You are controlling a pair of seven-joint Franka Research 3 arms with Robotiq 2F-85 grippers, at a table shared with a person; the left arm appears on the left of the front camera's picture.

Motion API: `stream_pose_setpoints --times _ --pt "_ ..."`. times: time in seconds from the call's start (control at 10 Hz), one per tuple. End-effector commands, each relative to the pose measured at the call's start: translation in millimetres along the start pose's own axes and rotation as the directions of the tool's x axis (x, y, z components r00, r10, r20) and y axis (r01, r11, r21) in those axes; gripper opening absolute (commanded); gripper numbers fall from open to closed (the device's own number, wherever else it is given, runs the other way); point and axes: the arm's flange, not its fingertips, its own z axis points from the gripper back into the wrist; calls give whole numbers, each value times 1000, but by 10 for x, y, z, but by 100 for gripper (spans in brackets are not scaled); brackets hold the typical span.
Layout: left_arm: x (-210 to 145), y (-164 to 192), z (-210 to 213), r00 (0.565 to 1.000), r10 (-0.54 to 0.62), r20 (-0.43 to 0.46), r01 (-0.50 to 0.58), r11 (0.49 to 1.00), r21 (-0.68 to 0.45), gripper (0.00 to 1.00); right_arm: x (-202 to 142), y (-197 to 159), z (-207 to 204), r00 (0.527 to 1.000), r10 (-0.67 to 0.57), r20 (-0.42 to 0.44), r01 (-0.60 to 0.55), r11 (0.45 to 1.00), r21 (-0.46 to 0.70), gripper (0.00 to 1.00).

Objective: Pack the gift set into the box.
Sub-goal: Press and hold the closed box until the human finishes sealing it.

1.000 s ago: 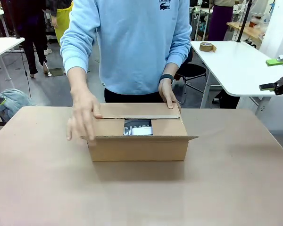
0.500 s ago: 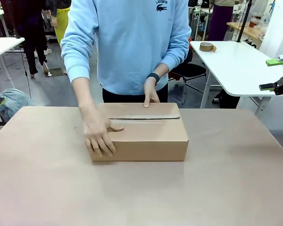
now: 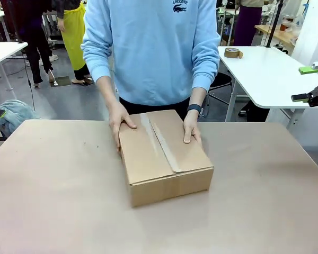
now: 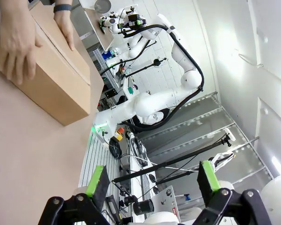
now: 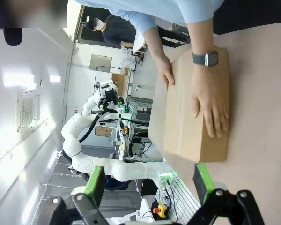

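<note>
Both claws, the left claw (image 4: 152, 180) and the right claw (image 5: 150, 182), gape open and hold nothing, well away from the box (image 3: 164, 153). It sits mid-table with its flaps shut, its long side pointing from the person toward the robot. The person's one hand (image 3: 120, 123) and other hand (image 3: 192, 129) rest on it, much nearer than either claw.

The plain brown rectangular cardboard carton (image 3: 164, 153) has a paler stripe along its top seam. Beneath it is a matt beige tabletop (image 3: 47, 201). At twelve o'clock, the person's pale blue sweatshirt (image 3: 153, 53) carries a small dark chest logo. At two o'clock, a brown tape roll (image 3: 233, 52) lies on a white table (image 3: 270, 79). At three o'clock, the black right gripper (image 3: 306, 83) has bright green pads (image 3: 309, 69).
</note>
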Motion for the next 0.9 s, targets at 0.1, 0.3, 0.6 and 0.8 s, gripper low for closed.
stream_pose_setpoints --times 0.1,0.3,0.6,0.8 --pt "-28 -20 15 1000 9 -11 -9 1000 5 100 6 18 11 1000 -3 -6 3 1000 -2 100" --pt "-28 -20 15 1000 9 -11 -9 1000 5 100 6 18 11 1000 -3 -6 3 1000 -2 100" --pt "-28 -20 15 1000 9 -11 -9 1000 5 100 6 18 11 1000 -3 -6 3 1000 -2 100" --pt "176 17 -428 962 -74 -264 85 996 29 100 172 121 -307 991 97 -91 -100 995 -20 100"
